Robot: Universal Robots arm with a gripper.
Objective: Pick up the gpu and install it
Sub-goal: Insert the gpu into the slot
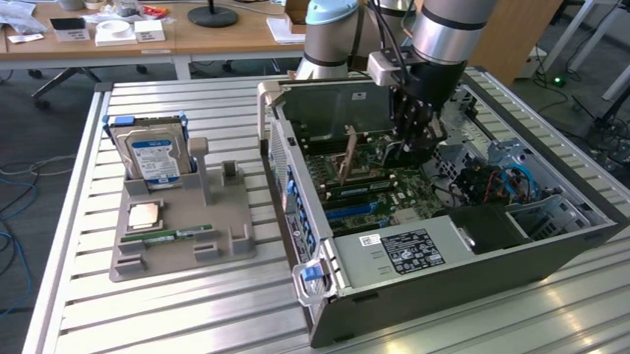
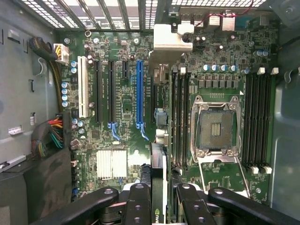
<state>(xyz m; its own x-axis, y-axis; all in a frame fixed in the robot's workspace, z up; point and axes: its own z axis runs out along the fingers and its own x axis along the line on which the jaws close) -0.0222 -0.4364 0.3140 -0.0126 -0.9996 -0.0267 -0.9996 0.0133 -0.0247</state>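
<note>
Grey slatted metal is forming the surface (image 1: 147,317) in the exterior view, and an open computer case (image 1: 473,258) is lying on it. The arm (image 1: 438,29) is reaching down into the case, its jaws hanging low over the motherboard (image 1: 364,192). Toward the exterior view's left, a grey holder (image 1: 177,247) is carrying a hard drive (image 1: 150,151) and a memory stick (image 1: 177,234).

In the wrist view, the jaws are pinching the gpu (image 2: 158,173), which is showing edge-on, its silver bracket (image 2: 171,37) lying by the case's slotted wall. The card is running above the motherboard, just beside the blue slot (image 2: 139,93), between it and the black memory slots (image 2: 180,117).
</note>
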